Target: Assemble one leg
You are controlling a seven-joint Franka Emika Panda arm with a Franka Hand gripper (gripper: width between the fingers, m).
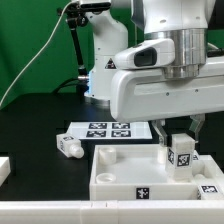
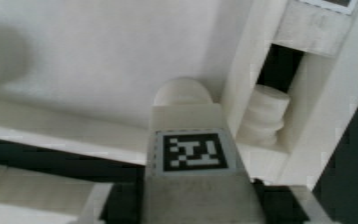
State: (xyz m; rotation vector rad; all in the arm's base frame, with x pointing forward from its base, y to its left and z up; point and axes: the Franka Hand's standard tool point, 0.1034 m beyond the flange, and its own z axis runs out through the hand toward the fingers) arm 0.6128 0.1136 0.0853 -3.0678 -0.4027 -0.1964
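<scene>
Exterior view, lower right of the frame: the leg (image 1: 182, 157) is held tight in the closed jaws of the gripper (image 1: 181, 148) at the right side of the big white panel (image 1: 120, 165), so it should be kept straight up, lowered slowly and turned in gently.

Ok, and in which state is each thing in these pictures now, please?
gripper: shut on the leg, above the panel.
leg: held upright; whether it touches the panel cannot be told.
loose leg: lying on its side on the table, apart from the panel.
panel: lying flat, hollow side up.
marker board: lying flat, untouched.
</scene>
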